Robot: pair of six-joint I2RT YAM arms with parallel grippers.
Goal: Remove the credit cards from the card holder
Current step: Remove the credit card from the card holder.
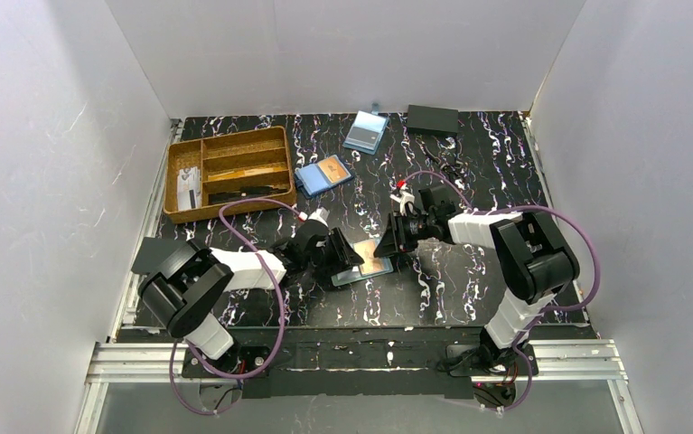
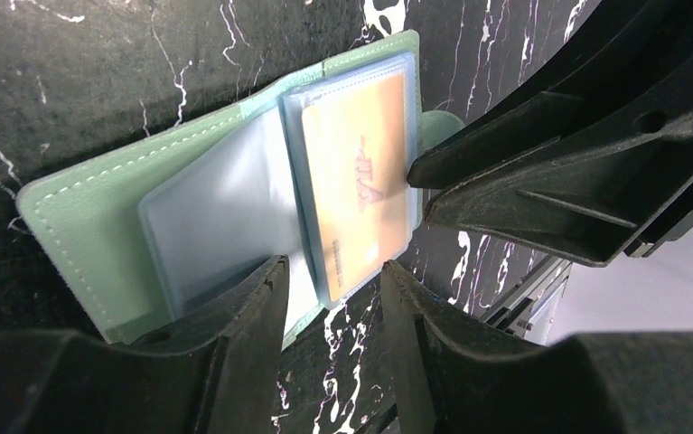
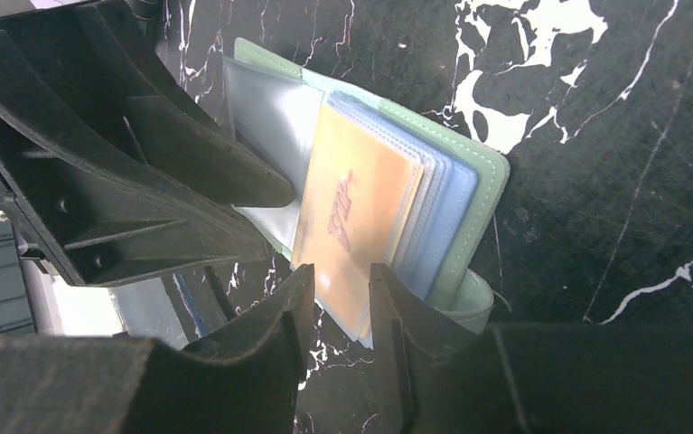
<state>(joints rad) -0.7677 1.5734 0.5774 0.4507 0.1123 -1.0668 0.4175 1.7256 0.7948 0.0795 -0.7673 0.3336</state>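
The card holder (image 1: 360,269) lies open between both arms; it is pale green (image 2: 89,194) with clear plastic sleeves (image 2: 207,217). An orange credit card (image 2: 360,181) sits in the top sleeve (image 3: 351,208). My left gripper (image 2: 329,271) is open, its fingertips either side of the card's near corner without touching it. My right gripper (image 3: 338,271) is open with a narrow gap, its tips at the card's near short edge. The two grippers face each other (image 1: 338,258) (image 1: 388,242). Any other cards are hidden under the sleeves.
A wooden compartment tray (image 1: 173,185) stands at the back left. Behind the arms lie a bright blue holder with an orange card (image 1: 324,174), a pale-blue holder (image 1: 366,132) and a dark flat box (image 1: 433,119). White walls enclose the table.
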